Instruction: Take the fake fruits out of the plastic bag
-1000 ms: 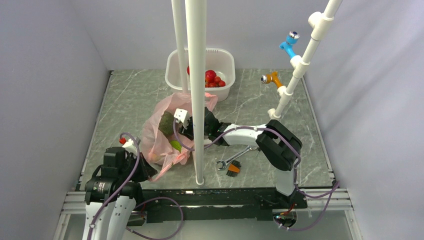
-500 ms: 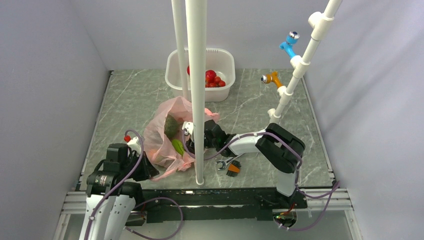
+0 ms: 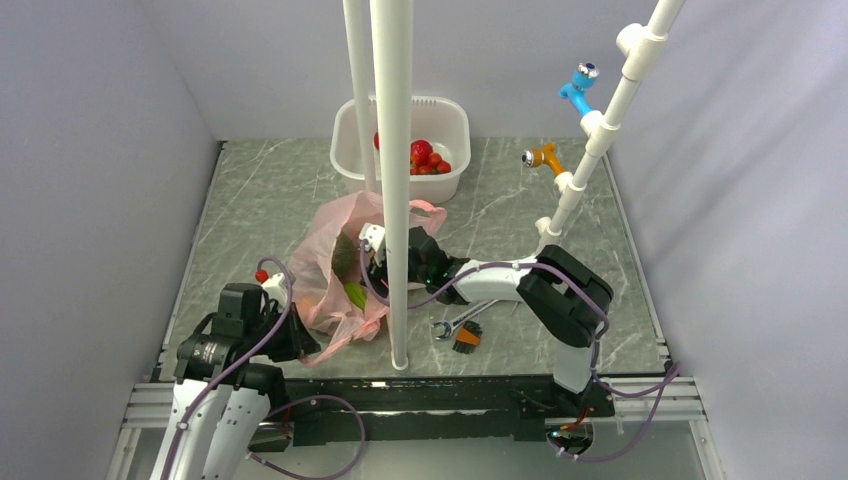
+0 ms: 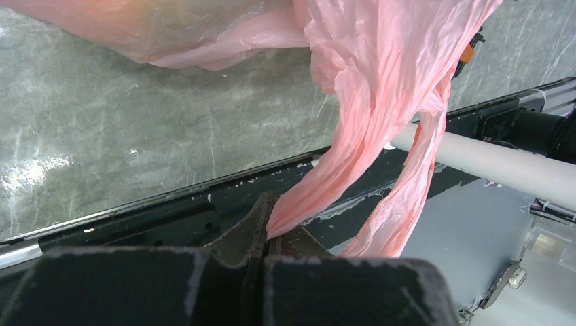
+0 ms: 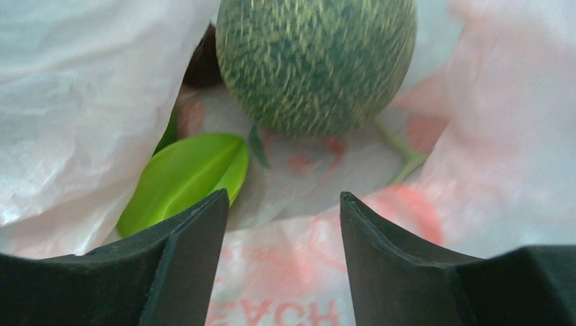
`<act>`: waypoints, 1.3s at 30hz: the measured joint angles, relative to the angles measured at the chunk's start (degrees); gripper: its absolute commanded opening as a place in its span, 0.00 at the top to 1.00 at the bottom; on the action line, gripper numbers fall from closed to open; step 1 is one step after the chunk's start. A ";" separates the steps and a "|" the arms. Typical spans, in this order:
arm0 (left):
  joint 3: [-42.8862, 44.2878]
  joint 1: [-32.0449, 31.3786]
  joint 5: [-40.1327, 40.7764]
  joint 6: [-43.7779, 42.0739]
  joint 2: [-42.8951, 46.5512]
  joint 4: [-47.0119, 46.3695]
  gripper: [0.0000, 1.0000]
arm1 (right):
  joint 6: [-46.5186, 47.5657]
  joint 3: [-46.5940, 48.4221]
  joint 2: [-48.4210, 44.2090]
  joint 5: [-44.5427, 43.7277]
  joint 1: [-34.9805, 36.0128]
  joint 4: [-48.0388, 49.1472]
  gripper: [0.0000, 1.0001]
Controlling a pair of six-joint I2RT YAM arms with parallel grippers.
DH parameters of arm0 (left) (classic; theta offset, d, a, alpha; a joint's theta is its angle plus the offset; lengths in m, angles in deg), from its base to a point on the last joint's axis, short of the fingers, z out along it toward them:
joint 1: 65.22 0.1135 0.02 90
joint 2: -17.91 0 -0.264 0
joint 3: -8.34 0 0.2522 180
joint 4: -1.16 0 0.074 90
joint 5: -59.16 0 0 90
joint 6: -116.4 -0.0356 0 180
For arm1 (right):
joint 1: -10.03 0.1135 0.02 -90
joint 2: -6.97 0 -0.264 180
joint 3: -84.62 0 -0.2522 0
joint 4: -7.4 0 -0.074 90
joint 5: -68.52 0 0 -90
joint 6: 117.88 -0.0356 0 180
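We found the netted dull-green ball (image 5: 316, 61) and a glossy green long piece (image 5: 187, 176) inside the crinkly pink bag (image 3: 320, 262), right in front of our right gripper (image 5: 283, 204). Its jaws were apart with nothing between them. Our left gripper (image 4: 266, 227) was pinched tight on a bag handle at the table (image 3: 250, 200) edge. A white pole (image 3: 393, 200) hid part of the top view. Red pieces (image 3: 425, 155) lay in the white tub (image 3: 447, 110) at the back, and a wrench (image 3: 458, 325) lay beside the right arm.
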 measured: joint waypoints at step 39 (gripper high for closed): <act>-0.31 -0.04 -0.37 0.00 -0.70 -0.52 1.00 | 30.64 27.19 25.46 -8.70 -3.52 -5.66 0.63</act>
